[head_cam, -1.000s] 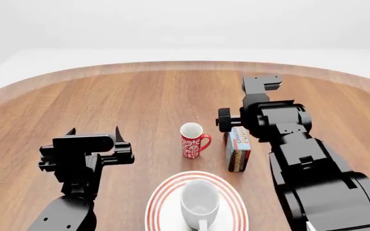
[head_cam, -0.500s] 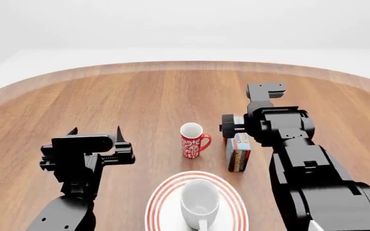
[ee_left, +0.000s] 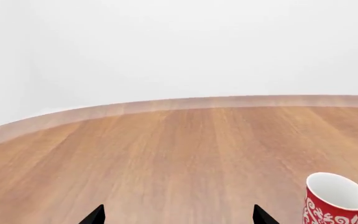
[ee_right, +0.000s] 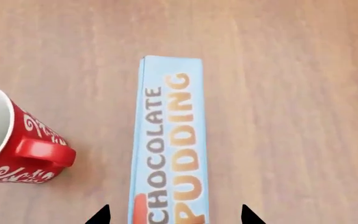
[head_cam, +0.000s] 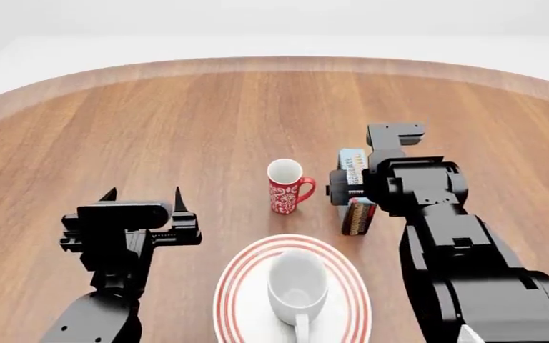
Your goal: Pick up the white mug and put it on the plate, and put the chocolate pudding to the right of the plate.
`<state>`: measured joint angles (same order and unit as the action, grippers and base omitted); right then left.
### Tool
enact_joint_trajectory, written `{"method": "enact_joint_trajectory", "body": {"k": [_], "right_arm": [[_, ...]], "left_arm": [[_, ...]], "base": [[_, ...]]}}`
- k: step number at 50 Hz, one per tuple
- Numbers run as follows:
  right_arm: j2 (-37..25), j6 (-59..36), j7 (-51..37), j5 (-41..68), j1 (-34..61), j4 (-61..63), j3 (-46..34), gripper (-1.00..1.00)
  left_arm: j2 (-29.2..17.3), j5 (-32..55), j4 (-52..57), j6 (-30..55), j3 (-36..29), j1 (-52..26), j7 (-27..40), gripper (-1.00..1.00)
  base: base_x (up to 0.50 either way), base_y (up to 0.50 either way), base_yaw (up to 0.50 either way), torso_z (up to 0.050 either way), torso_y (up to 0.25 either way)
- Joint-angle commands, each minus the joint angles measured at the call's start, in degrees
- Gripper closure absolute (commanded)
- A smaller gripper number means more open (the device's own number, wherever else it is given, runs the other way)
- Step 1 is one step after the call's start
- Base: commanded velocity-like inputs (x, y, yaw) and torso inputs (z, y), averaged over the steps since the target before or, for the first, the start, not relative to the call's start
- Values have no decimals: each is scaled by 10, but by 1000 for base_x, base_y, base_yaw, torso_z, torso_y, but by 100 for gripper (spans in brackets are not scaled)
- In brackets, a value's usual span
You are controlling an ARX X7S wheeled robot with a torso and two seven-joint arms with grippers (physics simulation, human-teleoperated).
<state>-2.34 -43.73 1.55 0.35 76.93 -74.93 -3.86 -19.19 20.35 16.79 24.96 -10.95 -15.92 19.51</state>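
Note:
The white mug (head_cam: 297, 286) stands upright on the red-ringed plate (head_cam: 234, 282) at the near edge, handle toward me. The chocolate pudding box (head_cam: 353, 163) stands to the right of the red mug and beyond the plate's right side. My right gripper (head_cam: 349, 189) is directly over it and hides its middle. In the right wrist view the box's light blue face (ee_right: 169, 140) runs between the open fingertips of the right gripper (ee_right: 174, 217), with a gap on each side. My left gripper (head_cam: 143, 196) is open and empty left of the plate; it also shows in its wrist view (ee_left: 179, 217).
A red mug with white pattern (head_cam: 284, 187) stands just left of the pudding box, handle toward it, and shows in both wrist views (ee_right: 11, 140) (ee_left: 334, 200). The wooden table (head_cam: 160, 128) stretches beyond to its straight far edge.
My right gripper has come nearer and lower over the pudding box. The head view has tilted down, so everything sits higher in it. The left arm has not moved.

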Motion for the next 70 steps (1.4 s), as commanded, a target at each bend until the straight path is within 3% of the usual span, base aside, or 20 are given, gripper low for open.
{"method": "enact_joint_trajectory", "body": {"k": [1, 10, 11, 29, 53, 58, 59, 61, 63, 64, 65, 67, 70], "right_arm": [[0, 1, 6, -2, -4, -1, -1, -100], [0, -5, 7, -3, 1, -1, -2, -100], [-1, -2, -6, 1, 2, -1, 7, 100], [0, 1, 0, -1, 4, -1, 9, 100], [-23, 1, 38, -10, 29, 0, -18, 100], [-80, -323, 76, -13, -139, 411, -33, 100], [-80, -323, 76, -13, -139, 411, -33, 100], [-110, -432, 91, -8, -185, 583, -29, 100], [-127, -463, 100, -6, -213, 748, -29, 100], [-132, -463, 103, -8, -222, 757, -29, 100], [-128, -463, 137, -45, -236, 765, -22, 100], [-52, -463, 309, -217, -275, 790, -18, 100], [-34, -461, 567, -475, -315, 820, -13, 100]], "left_arm": [[-3, -5, -1, -5, -4, 1, 2, -100], [1, 12, 4, -8, 9, 2, 3, -100], [1, 13, 3, -8, 9, 2, 3, -100], [-2, 25, 2, -3, 10, 1, 1, -100], [-6, 32, 9, -14, 14, 8, 1, -100], [-8, 34, 14, -14, 15, 7, 2, -100], [-8, 34, 16, -13, 15, 7, 3, -100], [-8, 35, 18, -13, 16, 6, 4, -100], [-8, 35, 17, -16, 16, 9, 4, -100], [-8, 35, 17, -17, 16, 10, 4, -100], [-9, 34, 17, -17, 16, 10, 4, -100], [-9, 35, 18, -16, 16, 10, 5, -100], [-10, 35, 20, -15, 16, 10, 6, -100]], "base": [[0, 0, 0, 0, -250], [0, 0, 0, 0, -132], [0, 0, 0, 0, 0], [0, 0, 0, 0, 0], [0, 0, 0, -1, 213], [0, 0, 0, 0, 0], [0, 0, 0, 0, 0], [0, 0, 0, 0, 0], [0, 0, 0, 0, 0], [0, 0, 0, 0, 0], [0, 0, 0, 0, 0], [0, 0, 0, 0, 0], [0, 0, 0, 0, 0]]}}
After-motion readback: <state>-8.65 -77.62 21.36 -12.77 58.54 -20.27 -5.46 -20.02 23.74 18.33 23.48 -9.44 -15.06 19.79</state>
